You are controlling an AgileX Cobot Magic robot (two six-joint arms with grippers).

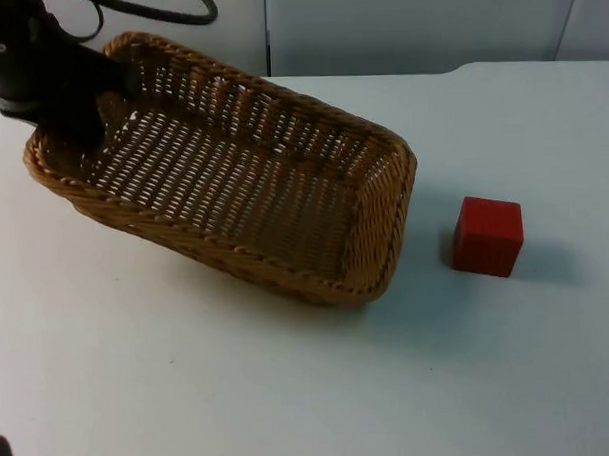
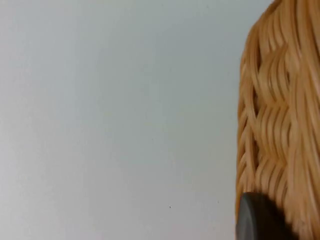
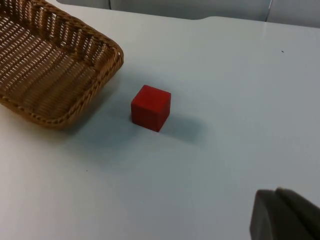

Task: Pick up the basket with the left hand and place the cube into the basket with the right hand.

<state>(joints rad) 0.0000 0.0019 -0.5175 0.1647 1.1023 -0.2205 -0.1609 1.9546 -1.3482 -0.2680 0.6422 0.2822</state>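
My left gripper (image 1: 75,106), upper left, has its jaws clamped on the tilted basket (image 1: 233,180); the cube (image 1: 488,236) sits unobstructed on the counter (image 1: 290,389); right jaws shut, empty.

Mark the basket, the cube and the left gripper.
basket (image 1: 233,180), top view, on the woven floor.
cube (image 1: 489,222), top view, on its top face.
left gripper (image 1: 86,121), top view, at the basket's rim at the far-left end.
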